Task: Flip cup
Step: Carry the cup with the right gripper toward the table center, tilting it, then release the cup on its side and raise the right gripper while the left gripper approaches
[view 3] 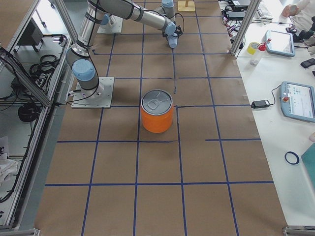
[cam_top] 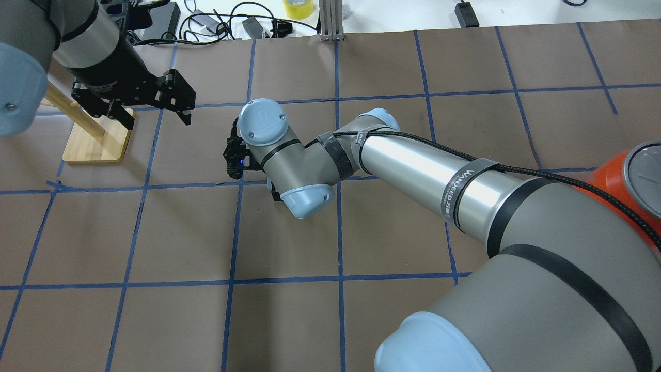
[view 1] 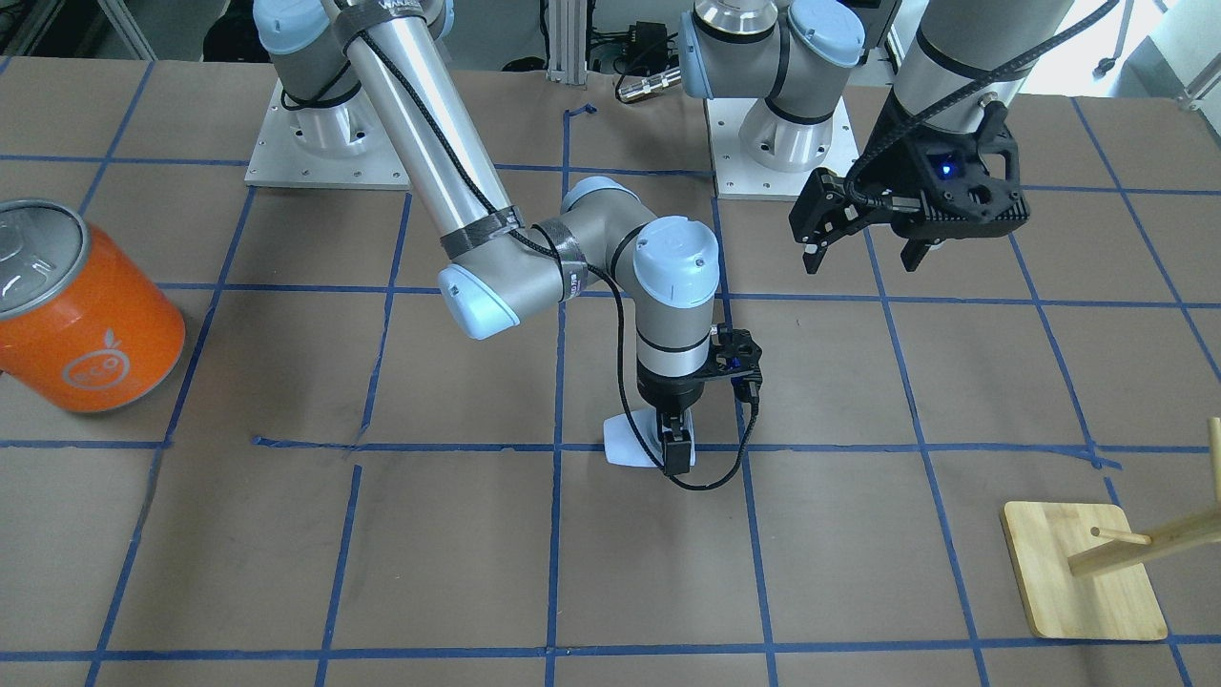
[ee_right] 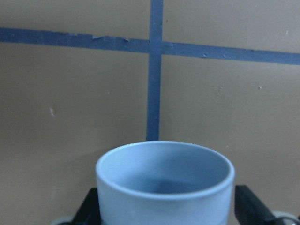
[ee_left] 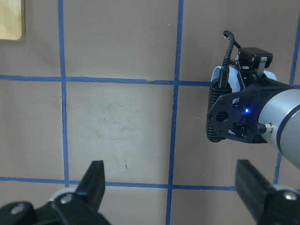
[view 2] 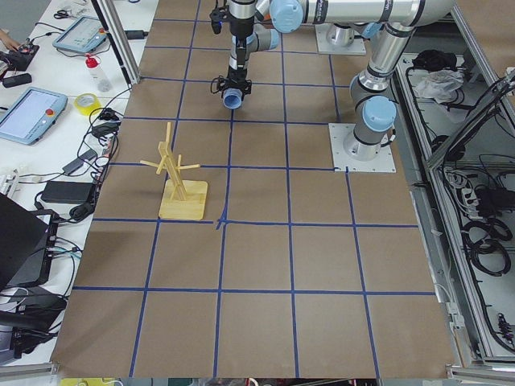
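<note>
Small pale blue-white tapered plastic cup (view 1: 628, 445) is on its side at frame centre, low down by the brown paper-covered table (view 1: 858, 534), between the open fingers of the right gripper (view 1: 675, 450); table contact cannot be told. The left gripper (view 1: 860, 260) is being held spread and empty at upper right. Risk judged: the smooth taper could be squeezed out during wrist rotation, or the rim snagged on the paper.
</note>
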Available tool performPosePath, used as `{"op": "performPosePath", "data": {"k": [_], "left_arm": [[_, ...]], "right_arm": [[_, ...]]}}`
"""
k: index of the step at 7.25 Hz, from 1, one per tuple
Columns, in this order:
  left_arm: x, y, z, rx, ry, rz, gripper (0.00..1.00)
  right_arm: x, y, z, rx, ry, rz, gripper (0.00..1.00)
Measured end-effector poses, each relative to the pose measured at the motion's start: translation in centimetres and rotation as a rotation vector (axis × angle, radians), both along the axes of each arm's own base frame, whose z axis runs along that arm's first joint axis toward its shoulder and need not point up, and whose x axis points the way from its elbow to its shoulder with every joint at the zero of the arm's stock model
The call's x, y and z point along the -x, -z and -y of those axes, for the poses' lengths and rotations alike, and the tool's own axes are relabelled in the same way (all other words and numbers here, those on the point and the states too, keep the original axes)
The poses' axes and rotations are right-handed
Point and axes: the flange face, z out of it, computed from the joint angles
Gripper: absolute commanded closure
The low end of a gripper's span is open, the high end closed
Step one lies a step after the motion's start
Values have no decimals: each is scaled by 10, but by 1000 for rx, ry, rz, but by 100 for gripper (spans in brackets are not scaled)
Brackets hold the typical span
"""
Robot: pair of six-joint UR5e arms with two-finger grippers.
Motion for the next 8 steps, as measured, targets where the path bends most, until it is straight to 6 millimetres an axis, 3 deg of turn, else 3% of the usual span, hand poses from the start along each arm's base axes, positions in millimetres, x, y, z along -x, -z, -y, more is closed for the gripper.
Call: {"op": "performPosePath", "data": {"k": [1, 3, 4, 5, 6, 8], "left_arm": [[-3, 1, 3, 4, -2, -30, 0], [-29, 11, 19, 10, -6, -169, 0], [-48, 28, 26, 2, 30, -262, 0], [-65, 57, 29, -20, 64, -351, 0], [-74, 90, 30, -46, 82, -439, 0], [-75, 139, 35, -72, 82, -552, 0]], "right_arm": [[4, -17, 2, 7, 7, 6, 0], [18, -54, 2, -22, 36, 24, 0], [41, -71, 10, -53, 89, 20, 0], [84, -89, 28, -103, 180, 7, 0], [140, -110, 45, -166, 295, -2, 0], [253, -150, 60, -281, 585, -6, 0]]}}
